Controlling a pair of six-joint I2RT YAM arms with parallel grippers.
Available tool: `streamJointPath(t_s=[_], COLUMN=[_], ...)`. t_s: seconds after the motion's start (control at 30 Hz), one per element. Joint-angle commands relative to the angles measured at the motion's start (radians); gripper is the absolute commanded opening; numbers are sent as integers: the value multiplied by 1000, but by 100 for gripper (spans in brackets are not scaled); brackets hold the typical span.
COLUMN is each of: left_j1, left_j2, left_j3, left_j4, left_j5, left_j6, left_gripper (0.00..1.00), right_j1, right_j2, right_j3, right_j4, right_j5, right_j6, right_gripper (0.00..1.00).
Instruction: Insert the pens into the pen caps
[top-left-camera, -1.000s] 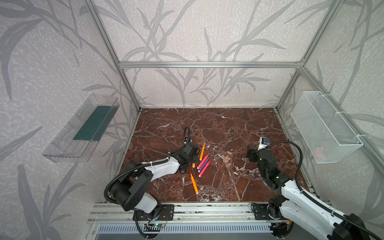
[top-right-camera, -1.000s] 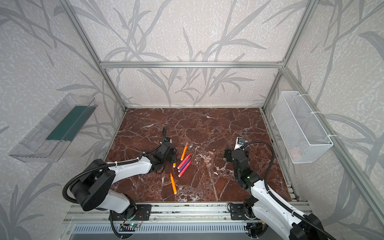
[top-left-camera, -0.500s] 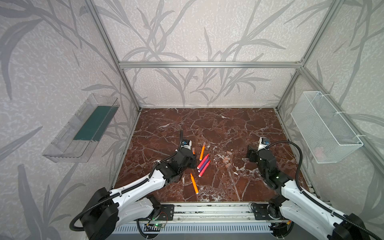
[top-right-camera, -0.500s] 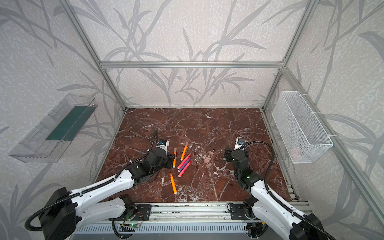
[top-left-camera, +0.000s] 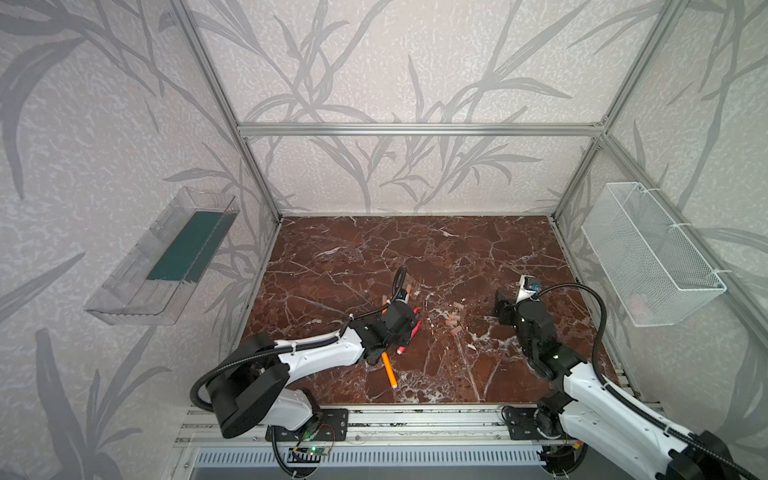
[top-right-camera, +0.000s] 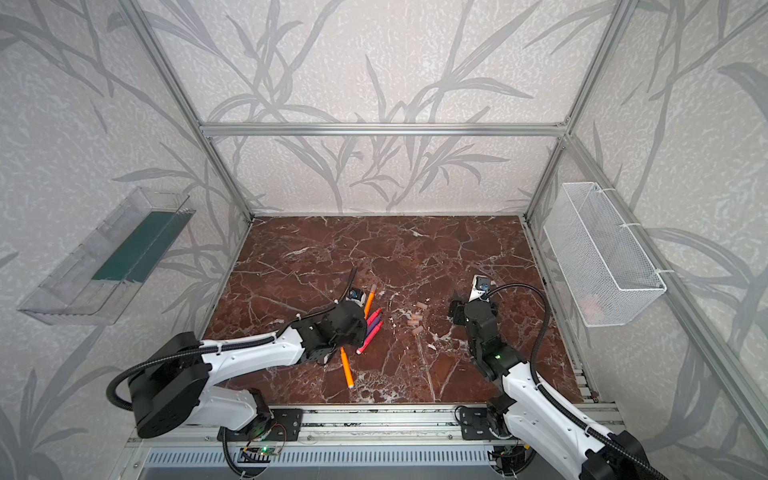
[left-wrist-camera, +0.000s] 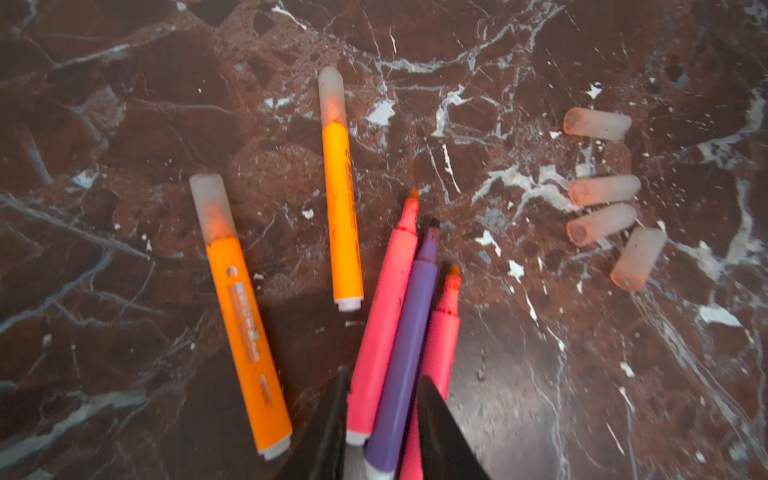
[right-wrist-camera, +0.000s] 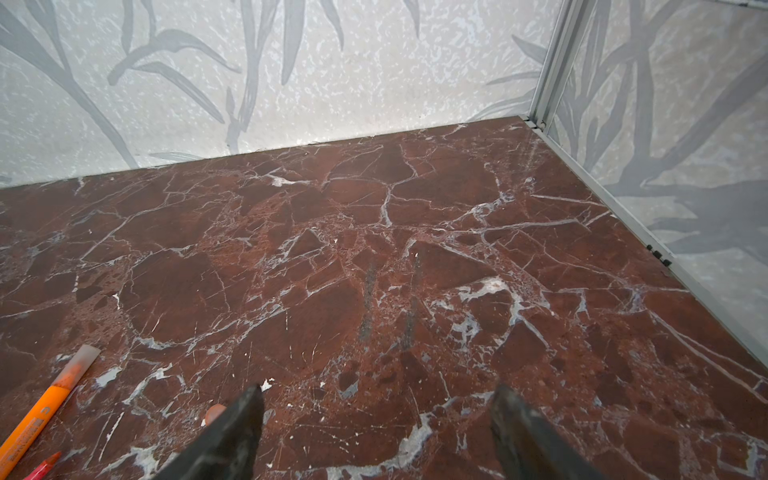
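L gripper, jaws narrowly spread, nothing pinched yet, straddles the purple pen, whose long axis runs ahead of it, tip away. Loose caps lie beyond, toward R gripper, spread wide, empty.

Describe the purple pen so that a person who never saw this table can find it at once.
On the red-brown marble table, look at the left end effector, where three uncapped pens lie side by side like a fan. The purple pen is the middle one and the only purple one: both neighbours are pink-red.
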Motion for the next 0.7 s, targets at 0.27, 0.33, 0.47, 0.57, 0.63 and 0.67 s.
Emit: streamJointPath(t_s=[0.27,0.33,0.47,0.57,0.63,0.67], left_j1=[-1,-1,-2,-2,-1,-1], left_j2=[123,134,171,203,218,223], left_j3=[101,106,124,151,160,160], left_j4=[-28,-31,-35,-75,-86,-86], left_j5=[-16,-18,-21,-53,-64,-63], left_j6=[7,9,8,2,-3,-3], left_gripper=[30,30,27,25,24,23], right_j1=[-4,-4,-4,-4,-4,-4], right_j2=[-6,-7,-7,-8,-9,-7], right_j3=[-6,-7,-7,-7,-8,-8], right_j4=[25,24,26,26,26,26], right_j5=[-8,-8,-7,-8,-9,-9], right_j6=[-11,-11,-11,-11,-11,-12], right_gripper=[84,84,84,84,84,84])
